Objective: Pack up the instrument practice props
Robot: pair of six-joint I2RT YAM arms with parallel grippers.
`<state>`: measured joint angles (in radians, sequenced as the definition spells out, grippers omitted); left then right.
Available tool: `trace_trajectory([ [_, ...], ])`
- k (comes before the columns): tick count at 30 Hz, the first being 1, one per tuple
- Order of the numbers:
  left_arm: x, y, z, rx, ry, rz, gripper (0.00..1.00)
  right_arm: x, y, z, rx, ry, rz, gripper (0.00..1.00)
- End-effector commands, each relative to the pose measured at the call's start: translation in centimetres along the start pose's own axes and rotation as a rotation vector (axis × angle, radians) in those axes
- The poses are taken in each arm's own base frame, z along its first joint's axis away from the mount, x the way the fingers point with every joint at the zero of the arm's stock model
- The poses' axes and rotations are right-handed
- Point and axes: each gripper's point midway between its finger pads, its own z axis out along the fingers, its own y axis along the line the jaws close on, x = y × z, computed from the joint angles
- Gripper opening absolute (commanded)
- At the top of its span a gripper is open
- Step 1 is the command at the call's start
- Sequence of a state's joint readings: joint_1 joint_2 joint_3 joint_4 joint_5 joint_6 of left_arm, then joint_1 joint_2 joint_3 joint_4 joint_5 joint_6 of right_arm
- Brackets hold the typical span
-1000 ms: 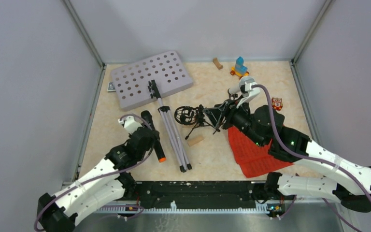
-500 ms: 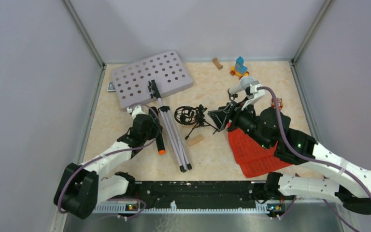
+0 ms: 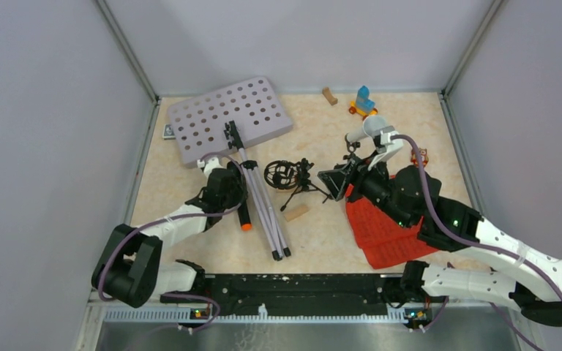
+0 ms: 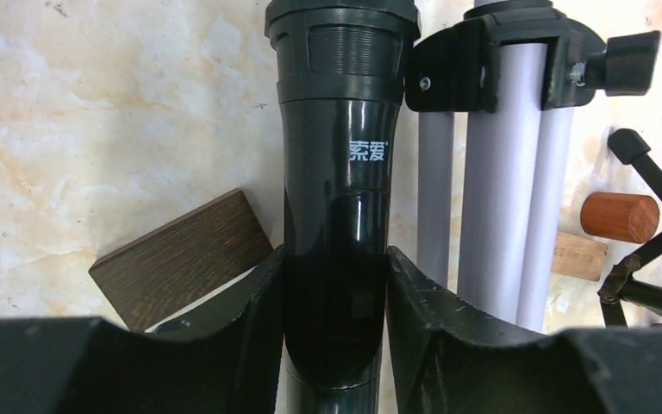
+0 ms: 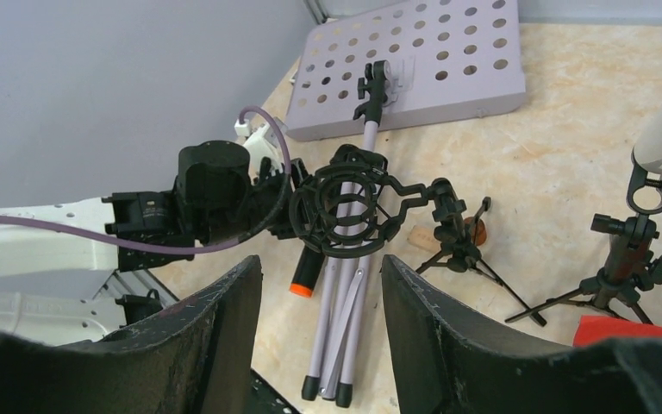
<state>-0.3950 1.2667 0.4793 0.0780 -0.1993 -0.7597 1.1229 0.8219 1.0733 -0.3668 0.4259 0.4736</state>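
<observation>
My left gripper (image 3: 228, 188) is shut on the black microphone (image 3: 241, 212), low over the table; its orange end (image 3: 245, 227) points toward me. In the left wrist view the microphone body (image 4: 336, 198) sits clamped between my fingers, beside the silver tripod legs (image 4: 496, 172). The grey perforated plate (image 3: 227, 117) lies at the back left beside the silver tripod (image 3: 263, 208). My right gripper (image 3: 334, 178) is open and empty, just right of the shock mount (image 3: 282, 174) and small black tripod (image 3: 304, 183). The red pages (image 3: 380, 230) lie under my right arm. The white tube (image 3: 369, 130) stands behind it.
A dark wooden block (image 4: 181, 259) lies left of the microphone. A light wooden block (image 3: 296, 212) lies near the small tripod, another (image 3: 329, 95) at the back wall. A blue-and-orange toy car (image 3: 364, 102) stands at the back right. Walls close three sides.
My left gripper has carried the microphone away from me, down alongside the silver tripod. My right arm has shifted slightly; its gripper stays open.
</observation>
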Motion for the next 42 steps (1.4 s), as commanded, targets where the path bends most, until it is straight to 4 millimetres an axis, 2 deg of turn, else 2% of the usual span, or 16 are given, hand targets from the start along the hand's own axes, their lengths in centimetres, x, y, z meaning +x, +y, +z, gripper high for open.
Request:
trace_trajectory([
  [1,-3.3,-2.1,0.4,0.041,-0.106,-0.025,0.51,-1.8,-0.1,-1.1,0.001,-0.046,0.018,0.53],
  [6,-3.3,-2.3,0.5,0.05,-0.106,-0.018,0.6,-1.2,0.9,-2.1,-0.092,0.017,-0.105,0.53],
  [11,-3.6,-2.0,0.0,0.038,-0.116,-0.015,0.66,-0.8,-1.1,-3.6,-0.04,0.021,-0.133,0.55],
  [14,-4.4,-1.8,-1.1,0.027,-0.142,-0.022,0.72,-0.2,-2.7,-4.3,0.001,-0.007,-0.126,0.56],
  [19,-6.9,-2.8,-4.6,0.082,-0.224,-0.005,0.9,0.7,-7.5,-4.7,0.207,-0.071,-0.121,0.56],
  [23,-9.2,-3.9,-8.2,0.148,-0.297,0.044,0.93,1.6,-9.7,-3.9,0.314,-0.09,-0.189,0.64],
  [28,-11.5,-4.2,-12.2,0.186,-0.387,0.07,0.96,2.3,-12.5,-1.8,0.429,-0.093,-0.234,0.7],
  [32,-12.9,-5.2,-14.8,0.257,-0.466,0.112,0.99,1.9,-13.6,0.8,0.321,-0.118,-0.178,0.71],
  [34,-13.6,-6.2,-16.0,0.321,-0.507,0.151,0.99,0.9,-13.7,1.5,0.293,-0.181,-0.203,0.71],
  [39,-14.7,-9.2,-18.5,0.477,-0.584,0.258,0.99,-2.0,-13.0,2.1,0.247,-0.384,-0.312,0.71],
  [42,-14.6,-11.6,-19.6,0.599,-0.613,0.364,0.99,-3.7,-12.8,1.9,0.25,-0.498,-0.341,0.69],
])
